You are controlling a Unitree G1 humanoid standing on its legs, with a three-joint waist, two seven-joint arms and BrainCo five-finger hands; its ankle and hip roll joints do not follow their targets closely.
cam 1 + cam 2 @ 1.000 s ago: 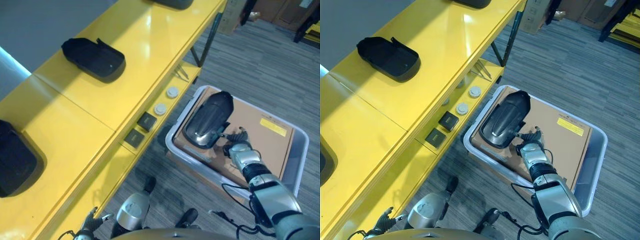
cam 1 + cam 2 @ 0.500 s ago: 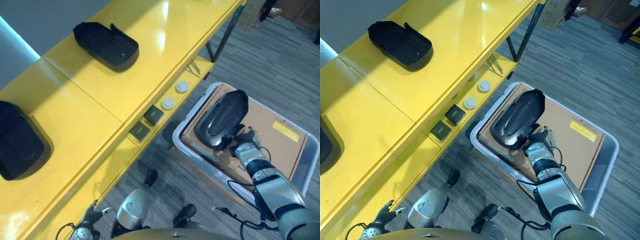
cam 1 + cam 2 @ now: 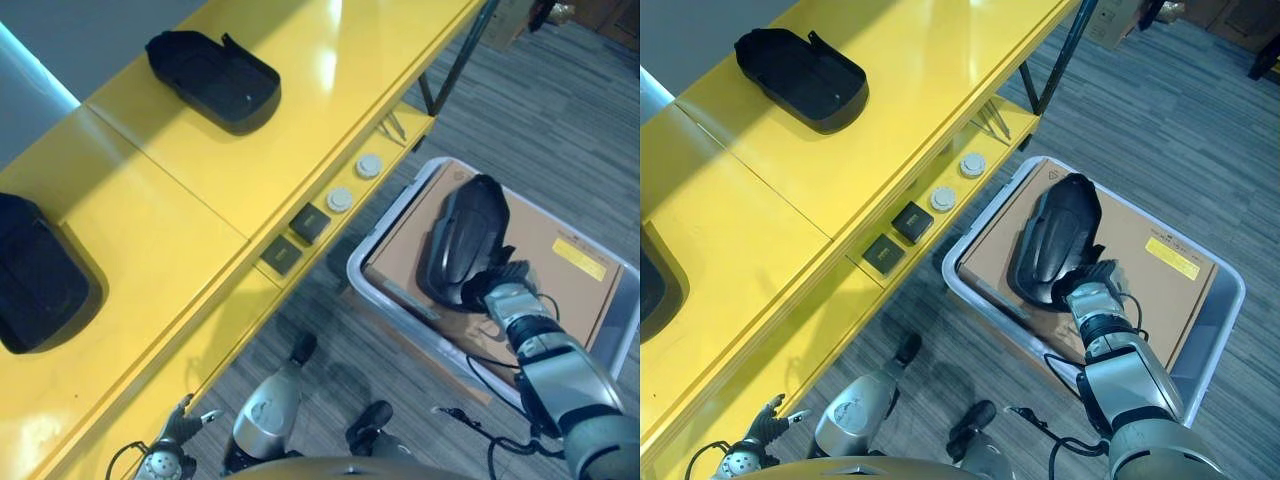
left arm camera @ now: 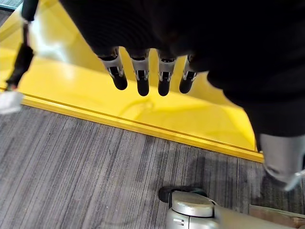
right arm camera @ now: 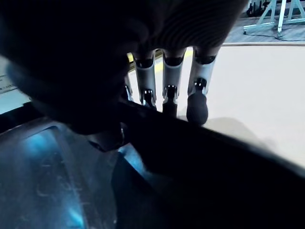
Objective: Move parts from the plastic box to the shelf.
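Right hand (image 3: 1095,300) fingers curled over the near edge of the glossy black moulded plastic part (image 3: 1055,240), which lies on brown cardboard (image 3: 1140,270) in the translucent plastic box (image 3: 970,305) beside the yellow shelf (image 3: 890,120). Left hand (image 4: 143,76) hangs low, fingers straight, holding nothing.

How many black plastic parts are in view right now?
3: one in the clear plastic box at the right hand, black plastic parts; two on the yellow shelf. Others may be hidden.

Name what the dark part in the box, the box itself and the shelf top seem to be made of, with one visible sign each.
Dark part: probably moulded plastic, semi-gloss; soft highlights on a curved shell.
Box: translucent plastic; pale, see-through rim.
Shelf top: likely painted metal or laminate, glossy yellow; it reflects light.
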